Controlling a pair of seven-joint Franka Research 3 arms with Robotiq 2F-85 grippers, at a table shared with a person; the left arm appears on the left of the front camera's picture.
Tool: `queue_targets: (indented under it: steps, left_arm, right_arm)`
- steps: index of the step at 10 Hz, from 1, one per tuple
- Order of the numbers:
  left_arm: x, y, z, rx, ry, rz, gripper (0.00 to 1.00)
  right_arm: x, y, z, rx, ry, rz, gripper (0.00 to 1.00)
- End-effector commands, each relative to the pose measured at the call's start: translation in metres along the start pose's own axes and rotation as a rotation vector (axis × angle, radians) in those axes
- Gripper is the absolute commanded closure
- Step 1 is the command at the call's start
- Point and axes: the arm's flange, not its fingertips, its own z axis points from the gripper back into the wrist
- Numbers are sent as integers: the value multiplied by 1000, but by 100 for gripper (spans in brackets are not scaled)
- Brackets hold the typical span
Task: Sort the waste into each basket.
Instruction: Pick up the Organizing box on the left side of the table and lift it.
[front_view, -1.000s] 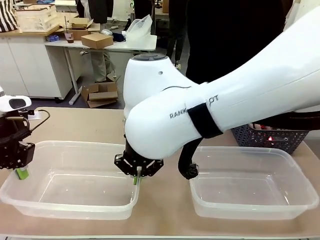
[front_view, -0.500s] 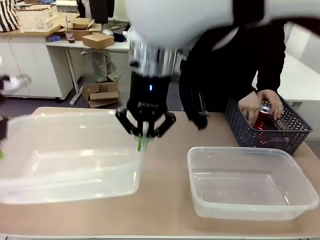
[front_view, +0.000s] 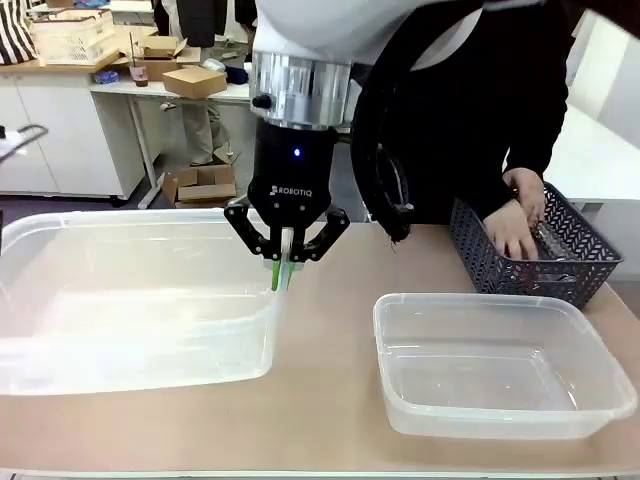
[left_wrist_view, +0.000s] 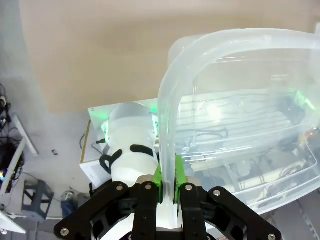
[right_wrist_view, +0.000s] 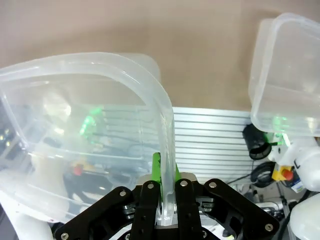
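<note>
Grip, right gripper (front_view: 287, 262): jaws narrow, clamped on the rolled rim of the left clear tub (front_view: 130, 300), fingers pointing down, one on each side of the wall.
Pads, right: green pads (right_wrist_view: 156, 170) pressed flat to the tub wall; rim standing straight up between the black fingers in the right wrist view.
Grip, left gripper (left_wrist_view: 167, 192): jaws narrow, closed on the rim at the same tub's opposite end, green showing on both sides of the wall.
Left clear tub: held between both grippers, one at each short end; opening up, nothing inside; robot base and floor visible through its walls in both wrist views.
Contact with table (front_view: 330, 400): none, the held tub's bottom is well clear of it.
Right clear tub (front_view: 480, 300): flat on the table, upright, nothing inside, apart from the held tub, a bare strip of table between them.
Lattice basket (front_view: 560, 262): dark, on the table just behind the right clear tub.
Person's hands (front_view: 510, 232): both down inside the lattice basket, black sleeve above.
Waste: hidden behind lattice and hands, too unclear to tell.
</note>
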Motion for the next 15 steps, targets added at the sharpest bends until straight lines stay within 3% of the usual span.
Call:
queue_targets:
  steps: [1, 2, 3, 4, 6, 9, 11, 12, 15]
  left_arm:
    - [0, -1, 10, -2, -5, -1, 93]
    - [10, -22, 10, -11, -14, -65, 93]
    - [34, -45, 17, -37, -71, -69, 93]
    - [62, -73, 24, -73, -112, -75, 93]
    - [115, -115, 21, -114, -165, -67, 93]
    - [182, -163, 11, -192, -87, -30, 93]
    - [190, -168, 3, -191, -67, -7, 93]
    - [185, -166, -4, -178, -78, 7, 93]
    - [163, -161, -10, -131, -115, 45, 93]
  right_arm:
    - [0, 1, 5, 8, -7, 1, 95]
    - [8, -18, 10, 44, 10, -8, 95]
    - [13, -47, 27, 66, -14, 39, 95]
    - [17, -87, 51, 78, -72, -23, 95]
    - [20, -160, 74, -13, -103, -66, 95]
    - [39, -247, 56, 26, -96, -39, 95]
    - [61, -281, 34, 45, -135, -75, 95]
    - [76, -294, 23, 123, -178, -96, 95]
    - [95, -301, 15, 220, -217, -134, 95]
